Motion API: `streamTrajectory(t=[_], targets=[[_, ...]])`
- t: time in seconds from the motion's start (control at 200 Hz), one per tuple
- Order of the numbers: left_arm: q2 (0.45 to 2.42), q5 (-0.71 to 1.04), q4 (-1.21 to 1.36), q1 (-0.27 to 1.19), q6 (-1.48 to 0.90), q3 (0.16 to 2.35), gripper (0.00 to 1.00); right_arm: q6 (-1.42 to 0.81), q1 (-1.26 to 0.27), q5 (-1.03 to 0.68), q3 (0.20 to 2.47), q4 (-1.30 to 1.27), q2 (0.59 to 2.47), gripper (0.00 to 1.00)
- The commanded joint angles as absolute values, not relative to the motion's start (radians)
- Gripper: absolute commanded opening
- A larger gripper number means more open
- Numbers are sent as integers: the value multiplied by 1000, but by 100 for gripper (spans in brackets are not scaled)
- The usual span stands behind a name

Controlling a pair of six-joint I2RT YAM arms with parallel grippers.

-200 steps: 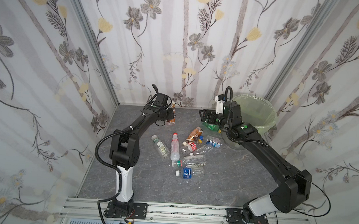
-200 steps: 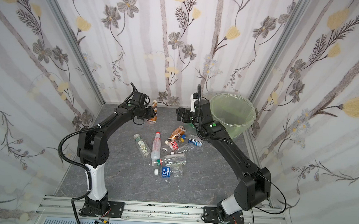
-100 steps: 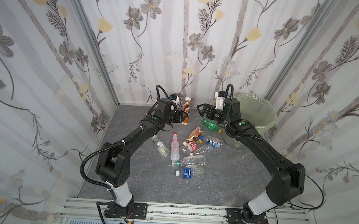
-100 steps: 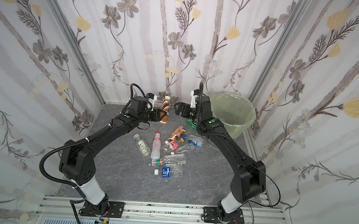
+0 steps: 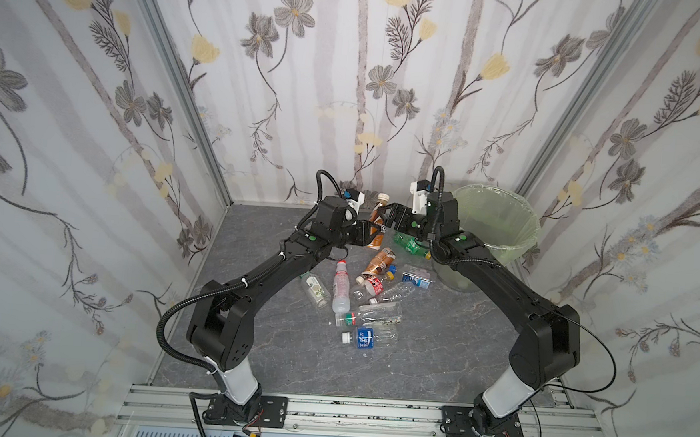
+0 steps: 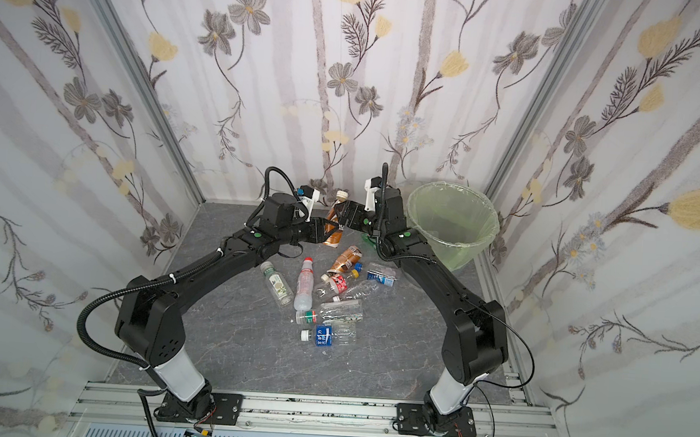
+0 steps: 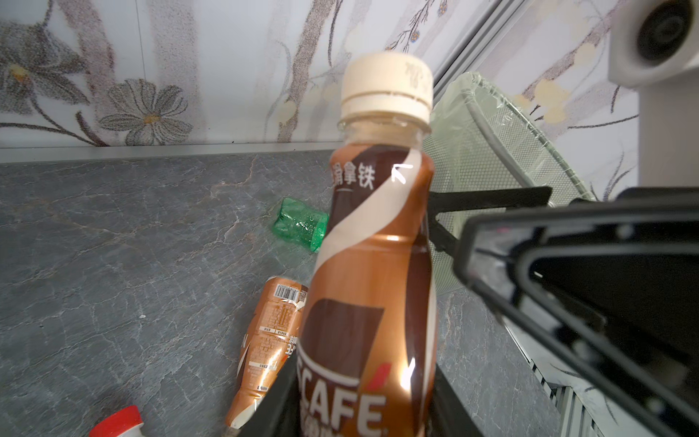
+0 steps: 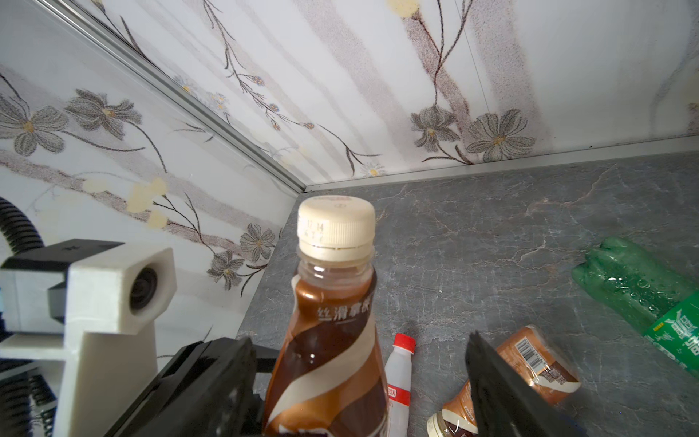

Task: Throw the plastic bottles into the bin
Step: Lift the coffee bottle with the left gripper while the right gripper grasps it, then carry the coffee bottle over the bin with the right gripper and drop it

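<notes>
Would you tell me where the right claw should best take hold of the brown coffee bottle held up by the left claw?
I would grip the coffee bottle on its upper body, just below the narrowing shoulder, coming in level from the bin side. It stands nearly upright, the left claw clamps its lower half, and the open right claw straddles that free part.

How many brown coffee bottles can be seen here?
2. The held coffee bottle stands roughly upright in the left gripper, above the table; the lying coffee bottle is on the table among other bottles. More may hide beneath the arms.
</notes>
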State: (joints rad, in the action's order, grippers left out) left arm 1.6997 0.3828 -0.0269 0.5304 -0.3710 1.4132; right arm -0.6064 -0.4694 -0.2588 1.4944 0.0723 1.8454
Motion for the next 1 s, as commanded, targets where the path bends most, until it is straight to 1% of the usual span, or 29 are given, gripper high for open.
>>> streamTrajectory(t=[0.0, 0.14, 0.43, 0.535, 0.625, 0.764, 0.864, 0.994], targets=[[1683, 403, 21, 533, -380, 1407, 42, -632, -470, -271, 1509, 4, 1862, 82], [1674, 408, 22, 540, -385, 1403, 43, -636, -473, -277, 1537, 7, 1883, 78], [1673, 424, 21, 545, -398, 1402, 44, -638, -476, -281, 1597, 23, 1918, 62], [1668, 419, 21, 546, -400, 1401, 45, -638, -475, -274, 1600, 19, 1919, 54], [1667, 409, 21, 546, -399, 1396, 45, -639, -475, -274, 1604, 17, 1920, 41], [1666, 410, 21, 546, -402, 1393, 47, -637, -474, -269, 1611, 27, 1921, 29], [1663, 404, 21, 547, -403, 1392, 50, -635, -473, -261, 1611, 32, 1918, 22], [1658, 392, 20, 546, -399, 1388, 57, -631, -471, -255, 1615, 34, 1915, 18]])
